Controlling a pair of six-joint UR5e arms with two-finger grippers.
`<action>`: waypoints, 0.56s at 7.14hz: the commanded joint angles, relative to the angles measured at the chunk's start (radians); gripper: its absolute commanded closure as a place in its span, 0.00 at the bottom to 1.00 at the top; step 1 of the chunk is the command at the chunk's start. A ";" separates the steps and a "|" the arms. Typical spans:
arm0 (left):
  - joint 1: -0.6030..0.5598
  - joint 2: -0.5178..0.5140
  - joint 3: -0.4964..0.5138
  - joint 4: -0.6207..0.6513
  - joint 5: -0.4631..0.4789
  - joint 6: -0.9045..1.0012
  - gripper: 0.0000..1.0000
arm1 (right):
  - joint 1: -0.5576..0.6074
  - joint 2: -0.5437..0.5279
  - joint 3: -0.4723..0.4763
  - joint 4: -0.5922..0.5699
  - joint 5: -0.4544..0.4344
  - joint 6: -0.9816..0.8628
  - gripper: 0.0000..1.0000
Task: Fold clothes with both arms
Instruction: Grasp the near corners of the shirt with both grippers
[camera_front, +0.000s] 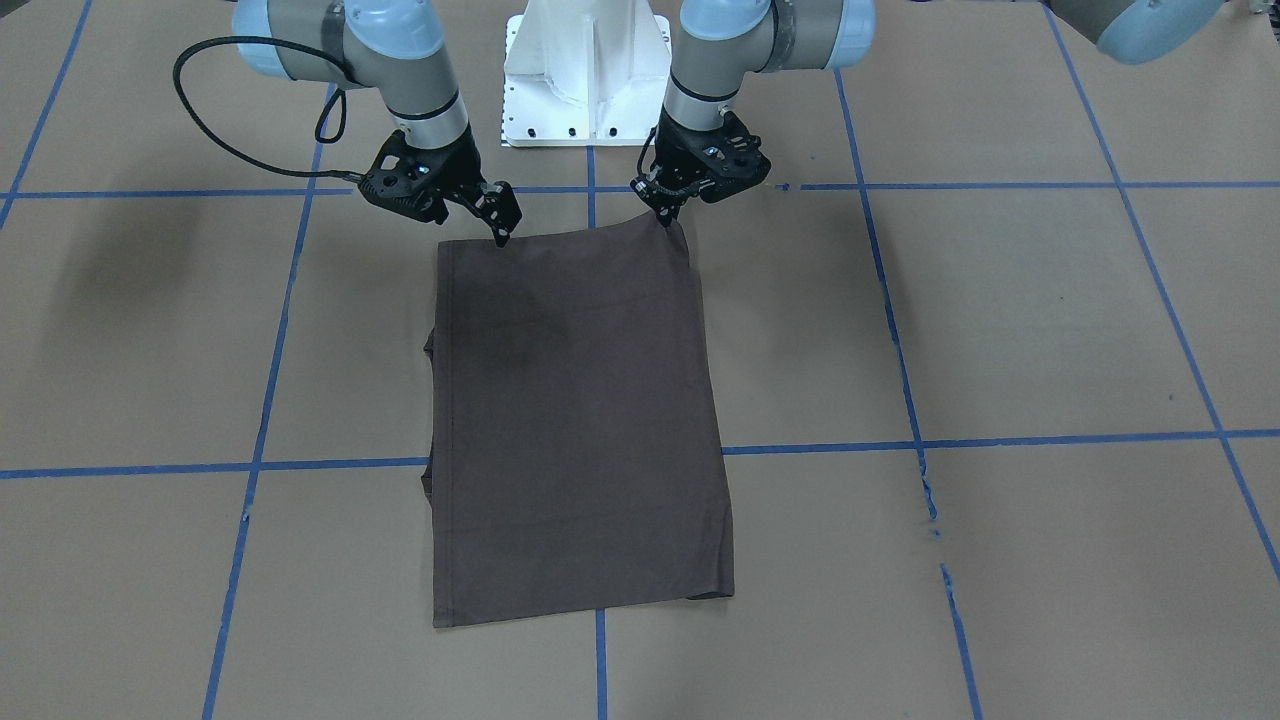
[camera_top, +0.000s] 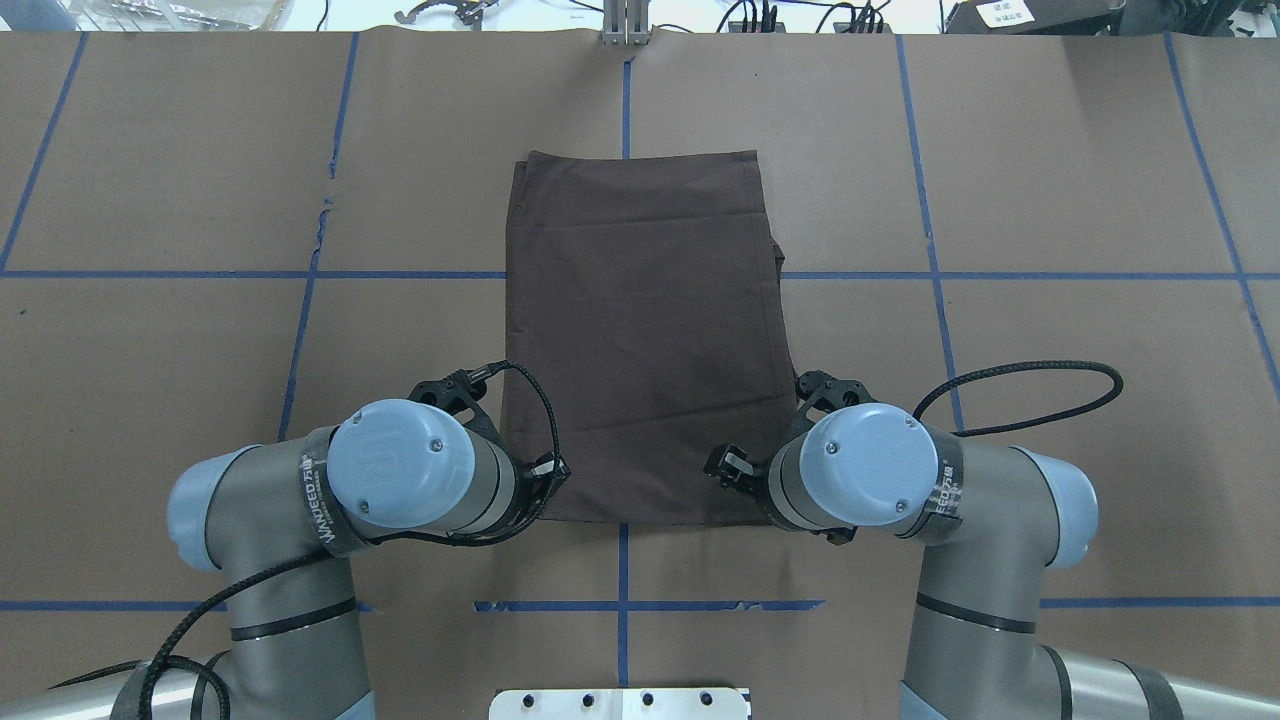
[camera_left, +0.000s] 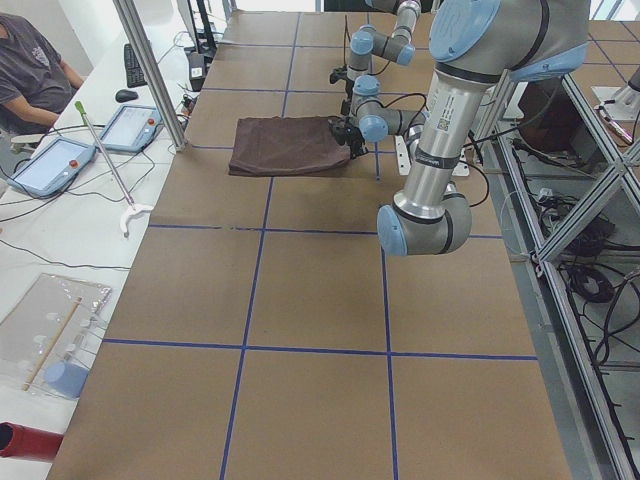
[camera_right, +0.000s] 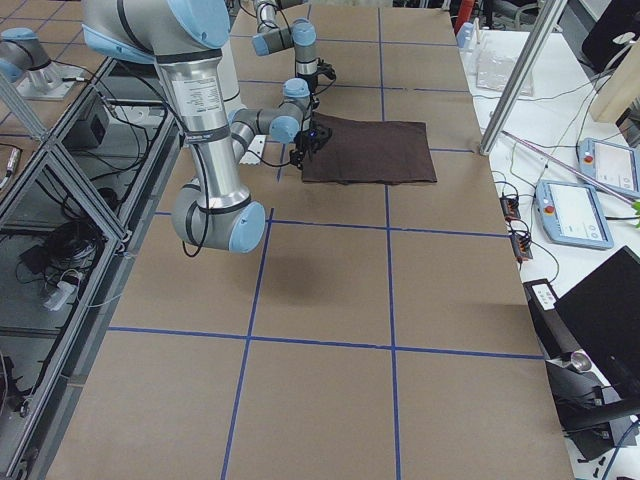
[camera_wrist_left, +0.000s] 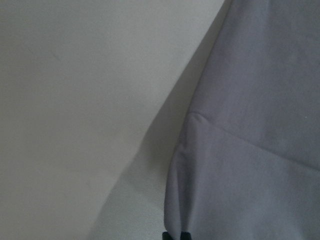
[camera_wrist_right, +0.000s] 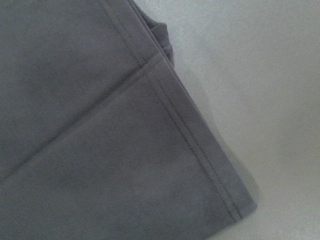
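The dark brown T-shirt (camera_front: 580, 420) lay folded into a long rectangle near the middle of the brown-paper table (camera_front: 1000, 320). It lay across a blue tape line (camera_front: 1000, 437), with one short edge towards the white pedestal base (camera_front: 588, 75). The left gripper (camera_front: 668, 212) had its jaws clamped on one corner of that edge, which rose in a small peak off the table. In the left wrist view the cloth ran down between the black fingertips (camera_wrist_left: 170, 235). The right gripper (camera_front: 500, 230) stood with its tip at the other corner. Its jaws were wide open. In the right wrist view that stitched corner lay flat on the paper.
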 joint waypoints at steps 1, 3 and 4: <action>0.000 -0.002 0.000 0.000 0.000 0.000 1.00 | 0.017 0.007 -0.032 0.000 -0.011 0.009 0.00; 0.000 -0.007 -0.003 0.003 -0.001 0.000 1.00 | 0.025 0.007 -0.067 0.000 -0.011 0.004 0.00; 0.000 -0.005 -0.001 0.002 -0.001 0.000 1.00 | 0.027 0.007 -0.072 -0.001 -0.011 0.004 0.00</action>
